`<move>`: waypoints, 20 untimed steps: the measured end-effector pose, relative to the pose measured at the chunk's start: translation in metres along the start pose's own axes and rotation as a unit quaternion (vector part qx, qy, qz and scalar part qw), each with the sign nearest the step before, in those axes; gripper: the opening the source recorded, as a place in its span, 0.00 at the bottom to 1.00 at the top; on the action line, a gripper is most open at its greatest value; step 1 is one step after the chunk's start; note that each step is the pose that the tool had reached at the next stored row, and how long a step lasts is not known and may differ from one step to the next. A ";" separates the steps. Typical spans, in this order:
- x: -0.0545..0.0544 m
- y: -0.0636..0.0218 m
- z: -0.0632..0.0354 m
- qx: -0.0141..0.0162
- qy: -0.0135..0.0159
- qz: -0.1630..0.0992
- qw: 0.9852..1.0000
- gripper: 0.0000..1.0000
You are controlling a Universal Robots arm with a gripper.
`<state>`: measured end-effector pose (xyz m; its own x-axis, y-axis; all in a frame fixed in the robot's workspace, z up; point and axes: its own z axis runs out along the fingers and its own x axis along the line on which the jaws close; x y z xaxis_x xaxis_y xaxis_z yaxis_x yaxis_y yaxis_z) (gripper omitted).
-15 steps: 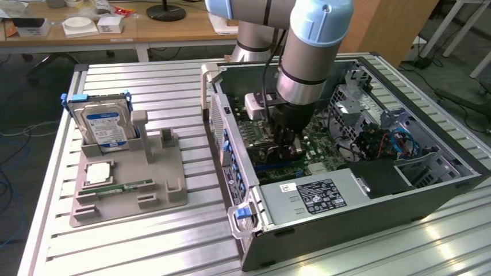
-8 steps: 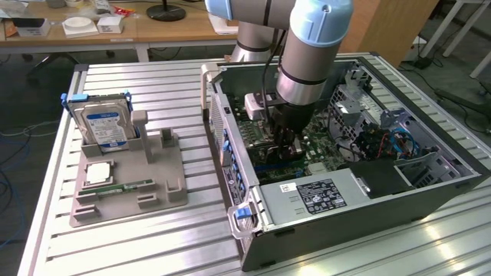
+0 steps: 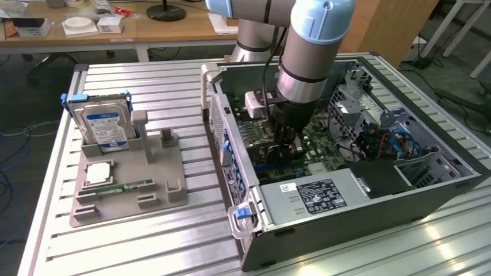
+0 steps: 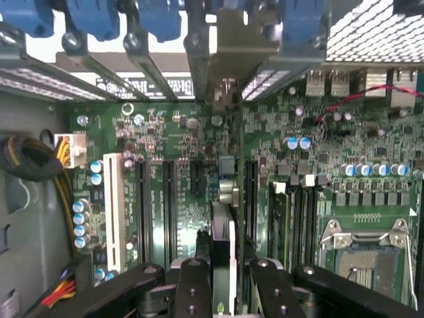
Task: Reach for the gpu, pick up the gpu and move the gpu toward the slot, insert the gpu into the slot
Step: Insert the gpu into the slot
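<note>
Inside grey steel case (image 3: 368,201), claw (image 4: 222,291) clamps thin flat gpu (image 4: 222,232).

Exterior view: high, angled down over worktop (image 3: 153,241). Wrist view: close above motherboard (image 4: 199,192). Shared: motherboard.

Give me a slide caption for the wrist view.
Pincer holds the gpu edge-on above the motherboard, between its long dark slots.
</note>
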<state>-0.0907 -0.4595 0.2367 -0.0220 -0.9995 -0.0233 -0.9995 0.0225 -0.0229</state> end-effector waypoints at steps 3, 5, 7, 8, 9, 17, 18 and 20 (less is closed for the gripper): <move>0.000 0.0000 0.0000 0.000 0.000 0.000 1.000 0.27; 0.000 0.0000 0.0000 0.000 0.000 0.000 1.000 0.27; 0.000 0.0000 0.0000 0.000 0.000 0.000 1.000 0.27; 0.000 0.0000 0.0000 0.000 0.000 0.000 1.000 0.27; 0.001 0.0000 0.0000 0.000 0.000 -0.001 1.000 0.27; 0.001 -0.0004 0.0000 0.000 0.000 -0.002 1.000 0.27; 0.001 -0.0009 0.0000 0.000 0.000 -0.003 1.000 0.27; 0.001 -0.0015 0.0000 0.000 0.000 -0.003 1.000 0.27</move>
<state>-0.0893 -0.4602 0.2367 -0.0168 -0.9996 -0.0230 -0.9996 0.0173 -0.0228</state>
